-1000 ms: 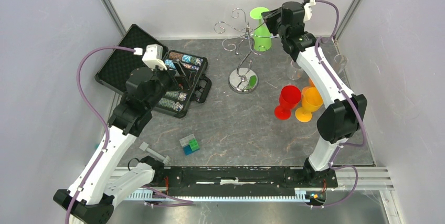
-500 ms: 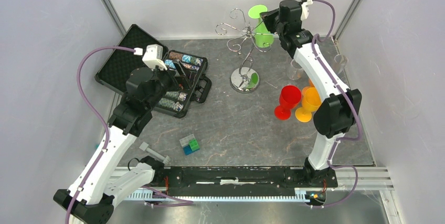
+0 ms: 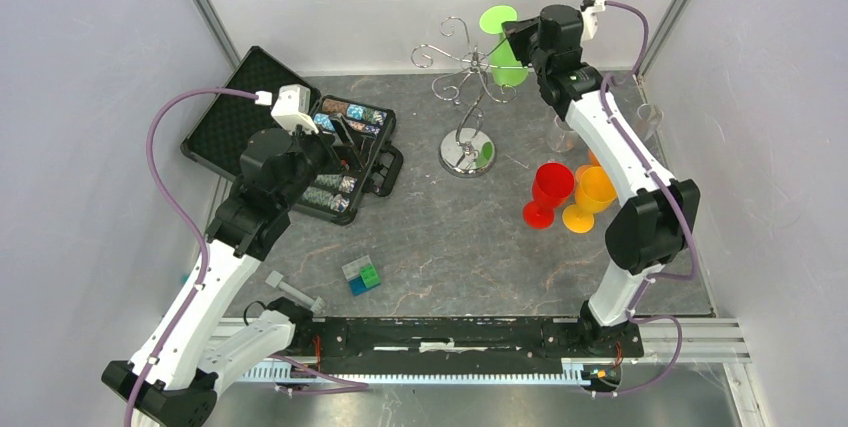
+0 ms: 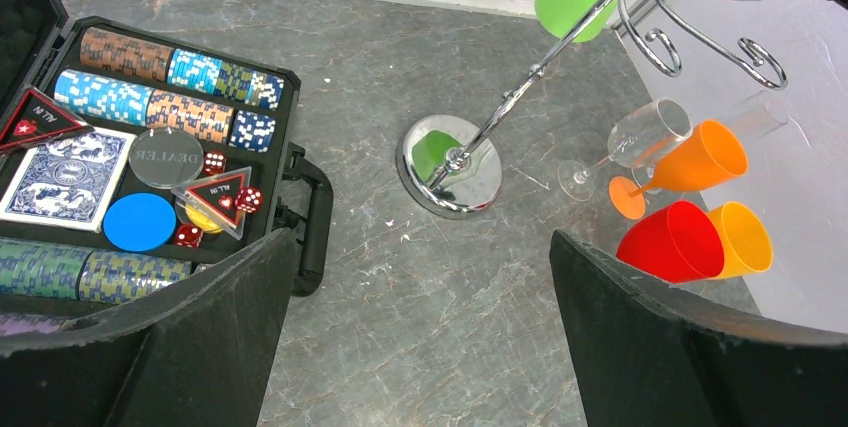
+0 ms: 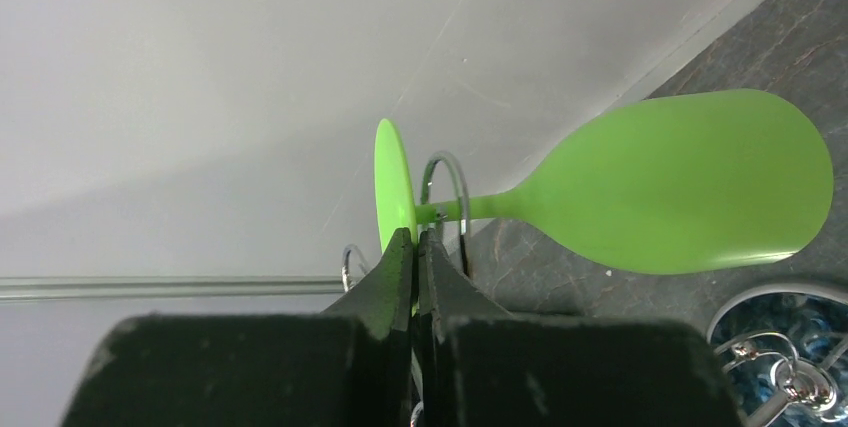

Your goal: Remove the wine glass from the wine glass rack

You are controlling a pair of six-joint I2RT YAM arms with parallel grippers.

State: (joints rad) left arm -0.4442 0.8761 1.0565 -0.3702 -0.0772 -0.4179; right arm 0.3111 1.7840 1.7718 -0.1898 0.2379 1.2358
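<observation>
Two claws, only one matters: my right claw (image 5: 412, 247) is up at the rack (image 3: 462, 155), fingers pinched shut on the rim of the glass (image 5: 680, 187) foot (a thin green edge shows between the tips, so I call it gripped). Glass hangs from a top scroll at the far side of the table, bowl down. From the wrist, its long axis runs crosswise to my fingers: foot just above the tips, stem through the wire, bowl off to the right. So I judge the exit is along the scroll toward its open end, not straight down; which way that end points, I cannot tell. Left claw (image 4: 422, 237) gapes wide, holding nothing, well apart from the rack, over by the case (image 3: 235, 117).
</observation>
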